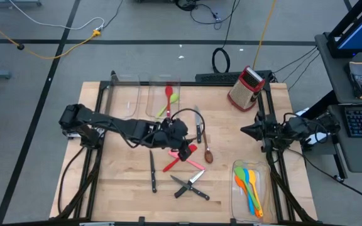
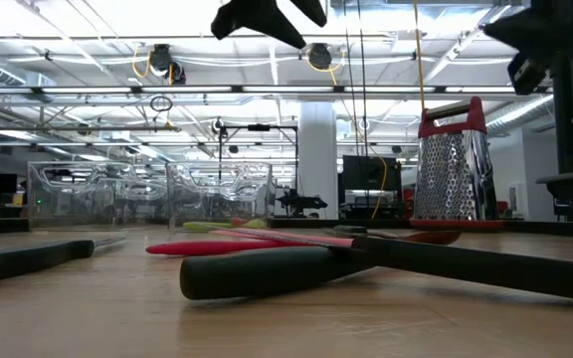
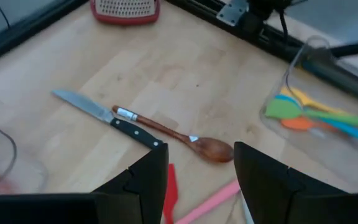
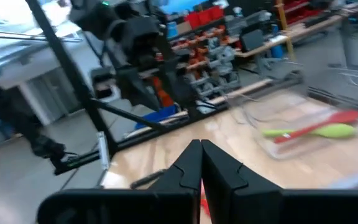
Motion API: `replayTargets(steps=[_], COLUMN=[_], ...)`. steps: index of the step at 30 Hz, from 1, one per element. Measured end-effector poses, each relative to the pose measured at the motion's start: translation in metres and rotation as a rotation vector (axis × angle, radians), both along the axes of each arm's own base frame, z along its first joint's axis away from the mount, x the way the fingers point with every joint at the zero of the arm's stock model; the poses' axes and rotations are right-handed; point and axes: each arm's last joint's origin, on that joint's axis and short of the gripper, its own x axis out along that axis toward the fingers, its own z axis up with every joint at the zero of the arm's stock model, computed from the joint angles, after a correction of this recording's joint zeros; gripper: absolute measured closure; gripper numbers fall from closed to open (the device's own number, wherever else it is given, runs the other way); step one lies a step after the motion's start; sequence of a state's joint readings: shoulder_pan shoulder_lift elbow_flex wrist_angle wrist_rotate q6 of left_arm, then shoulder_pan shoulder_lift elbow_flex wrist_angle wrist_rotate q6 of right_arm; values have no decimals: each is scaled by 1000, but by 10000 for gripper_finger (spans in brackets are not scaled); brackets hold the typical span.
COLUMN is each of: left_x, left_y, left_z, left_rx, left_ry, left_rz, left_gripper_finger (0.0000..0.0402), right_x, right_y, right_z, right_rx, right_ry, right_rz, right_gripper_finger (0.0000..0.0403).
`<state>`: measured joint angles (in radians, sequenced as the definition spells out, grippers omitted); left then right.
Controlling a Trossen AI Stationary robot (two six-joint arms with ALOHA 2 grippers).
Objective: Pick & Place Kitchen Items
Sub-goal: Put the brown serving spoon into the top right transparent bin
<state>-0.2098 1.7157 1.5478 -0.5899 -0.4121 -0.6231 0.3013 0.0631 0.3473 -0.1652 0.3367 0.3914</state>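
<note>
Your left gripper (image 1: 185, 152) hangs over the red spatula (image 1: 180, 158) and pink spatula (image 1: 187, 157) mid-table, fingers apart, holding nothing. Your right gripper (image 1: 246, 130) waits at the right edge, fingers together.

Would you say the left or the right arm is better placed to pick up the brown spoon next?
Probably the left: its open hand hovers over the table's middle, right beside the brown spoon. The right hand is shut and waits at the table's right edge.

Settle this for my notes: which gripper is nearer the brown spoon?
Left. The left gripper, open, hovers just beside the brown spoon mid-table; the right gripper, shut, waits farther off near the table's right edge.
</note>
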Motion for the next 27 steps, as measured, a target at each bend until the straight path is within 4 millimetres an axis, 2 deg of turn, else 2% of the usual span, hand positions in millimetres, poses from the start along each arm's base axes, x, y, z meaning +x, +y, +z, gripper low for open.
replayTargets(steps=[6,14,18,23,27], left_x=[-6,-16,-17,-19,-19], left_y=[-1,6,6,6,6], left_z=[-5,-14,-15,-12,-13], left_rx=[97,106,118,128,130], left_ry=[102,263,288,296,304], left_rz=[-70,-88,-128,-178,-196], left_gripper_finger=[215,215,215,215,215], right_x=[23,63,82,102,115], right_y=[8,21,26,28,27], right_z=[3,-12,-6,1,5], right_rx=[-109,-171,-219,-334,-406], right_ry=[23,187,269,462,633], right_rz=[28,39,63,74,156], right_gripper_finger=[403,403,403,402,396])
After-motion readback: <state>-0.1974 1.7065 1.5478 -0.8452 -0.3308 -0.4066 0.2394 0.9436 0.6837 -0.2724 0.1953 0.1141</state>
